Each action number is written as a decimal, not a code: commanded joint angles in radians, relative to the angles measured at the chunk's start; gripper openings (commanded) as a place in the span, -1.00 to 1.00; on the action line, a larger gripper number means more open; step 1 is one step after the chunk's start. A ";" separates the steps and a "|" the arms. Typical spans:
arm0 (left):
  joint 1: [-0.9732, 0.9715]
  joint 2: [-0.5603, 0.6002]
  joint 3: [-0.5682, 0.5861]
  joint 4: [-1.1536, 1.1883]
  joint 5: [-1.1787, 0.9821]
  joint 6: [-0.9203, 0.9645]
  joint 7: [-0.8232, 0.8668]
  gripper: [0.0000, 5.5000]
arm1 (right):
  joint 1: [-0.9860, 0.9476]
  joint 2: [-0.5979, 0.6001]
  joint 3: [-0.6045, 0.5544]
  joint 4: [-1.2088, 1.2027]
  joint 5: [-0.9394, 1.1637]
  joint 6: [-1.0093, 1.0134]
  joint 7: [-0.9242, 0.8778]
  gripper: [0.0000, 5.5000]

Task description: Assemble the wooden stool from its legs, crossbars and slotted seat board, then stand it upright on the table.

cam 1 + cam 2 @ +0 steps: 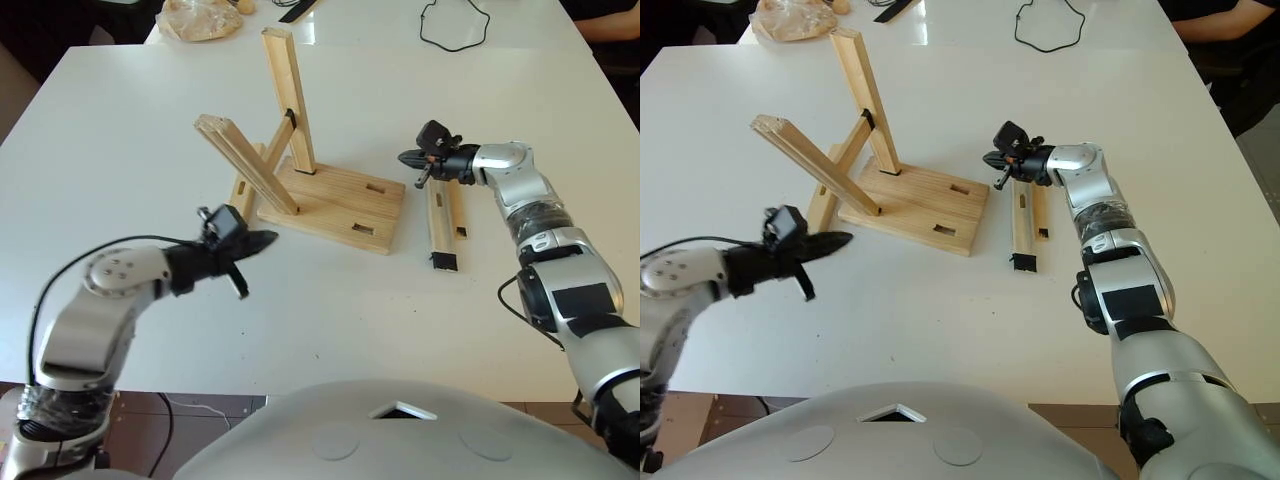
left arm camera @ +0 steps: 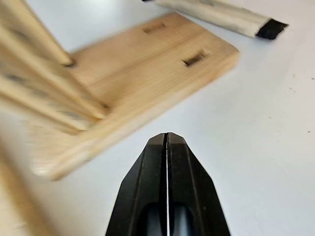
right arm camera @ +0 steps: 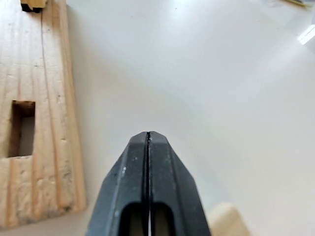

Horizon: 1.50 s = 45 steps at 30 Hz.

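Nearest the robot, the left gripper point(image 1: 262, 241) hangs low over the white table point(image 1: 330, 310), just off the near left corner of the seat board point(image 1: 340, 195) and pointing toward it. Its two fingers are pressed flat together with nothing between them, which is plain in the left wrist view point(image 2: 167, 140), where the board's near edge point(image 2: 147, 69) lies just ahead of the tip.

The seat board lies flat on the table. On its right half two rectangular slots are open. On its left half two legs stand in it. One leg point(image 1: 290, 100) rises from the board's far part, nearly upright and tilted a little to the left. The other leg point(image 1: 245, 165) rises from its near left part and leans steeply out over the board's left edge. A thinner crossbar point(image 1: 272, 148) slants from the taller leg down to the leaning one, and a loose stick lies on the table, just left of the board.

Just right of the board, two loose sticks point(image 1: 441, 225) lie side by side, black-capped at their near ends.

The right gripper point(image 1: 408, 157) hovers by the far ends of those sticks, just off the board's far right corner. Its fingers are also pressed together on nothing point(image 3: 148, 135).

Well beyond the board lie a black cable point(image 1: 455, 25) and a crumpled bag point(image 1: 200, 18).
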 commanded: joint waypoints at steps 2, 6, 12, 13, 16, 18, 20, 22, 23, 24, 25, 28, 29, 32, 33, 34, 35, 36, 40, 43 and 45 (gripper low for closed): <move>-0.078 -0.077 -0.172 0.206 0.162 -0.041 0.120 -1.00 | -0.043 0.030 0.025 0.057 -0.007 -0.042 0.154 -1.00; -0.132 -0.127 -0.186 0.299 0.184 -0.085 0.157 -1.00 | -0.048 0.009 0.047 0.074 -0.034 -0.056 0.211 -1.00; -0.195 -0.211 -0.158 0.384 0.176 -0.122 0.217 -1.00 | -0.010 -0.030 0.058 0.043 -0.037 -0.069 0.311 -1.00; -0.212 -0.223 -0.151 0.403 0.175 -0.128 0.227 -1.00 | 0.003 -0.036 0.060 0.028 -0.032 -0.069 0.332 -1.00; -0.248 -0.269 -0.108 0.453 0.148 -0.131 0.255 -1.00 | 0.044 -0.030 0.064 -0.027 -0.017 -0.053 0.369 -1.00; -0.262 -0.286 -0.085 0.471 0.133 -0.130 0.263 -1.00 | 0.071 -0.017 0.057 -0.077 0.000 -0.024 0.376 -1.00; -0.291 -0.299 -0.064 0.507 0.125 -0.138 0.265 -1.00 | 0.116 -0.016 0.056 -0.156 0.016 0.001 0.383 -1.00; -0.329 -0.318 -0.050 0.567 0.115 -0.153 0.255 -1.00 | 0.163 -0.023 0.047 -0.241 0.040 0.035 0.378 -1.00; -0.341 -0.322 -0.053 0.591 0.118 -0.162 0.248 -1.00 | 0.182 -0.027 0.043 -0.275 0.050 0.053 0.375 -1.00; -0.347 -0.325 -0.059 0.606 0.123 -0.169 0.243 -1.00 | 0.195 -0.031 0.038 -0.300 0.056 0.068 0.369 -1.00; -0.348 -0.329 -0.062 0.613 0.123 -0.173 0.239 -1.00 | 0.205 -0.034 0.034 -0.319 0.059 0.081 0.360 -1.00; -0.355 -0.347 -0.064 0.632 0.122 -0.181 0.241 -1.00 | 0.251 -0.047 0.015 -0.399 0.086 0.131 0.337 -1.00; -0.352 -0.349 -0.064 0.633 0.121 -0.182 0.240 -1.00 | 0.267 -0.046 0.011 -0.426 0.091 0.145 0.329 -1.00; -0.326 -0.352 -0.054 0.607 0.114 -0.174 0.241 -1.00 | 0.302 -0.043 0.002 -0.489 0.104 0.181 0.291 -1.00; -0.317 -0.352 -0.050 0.596 0.112 -0.171 0.243 -1.00 | 0.314 -0.045 -0.005 -0.512 0.112 0.198 0.276 -1.00; -0.308 -0.349 -0.043 0.590 0.113 -0.171 0.250 -1.00 | 0.327 -0.050 -0.015 -0.537 0.120 0.213 0.259 -1.00; -0.299 -0.346 -0.033 0.587 0.120 -0.178 0.262 -1.00 | 0.343 -0.057 -0.027 -0.563 0.126 0.226 0.240 -1.00; -0.293 -0.343 -0.019 0.585 0.128 -0.185 0.281 -1.00 | 0.360 -0.066 -0.043 -0.591 0.130 0.238 0.219 -1.00; -0.255 -0.378 0.175 0.508 0.094 -0.221 0.438 -1.00 | 0.422 -0.096 -0.243 -0.734 0.174 0.269 -0.036 -1.00; -0.204 -0.450 0.308 0.429 0.084 -0.259 0.599 -1.00 | 0.508 -0.084 -0.386 -0.830 0.179 0.313 -0.248 -0.87; -0.177 -0.519 0.337 0.389 0.101 -0.293 0.699 -1.00 | 0.620 -0.047 -0.415 -0.907 0.157 0.314 -0.349 -0.78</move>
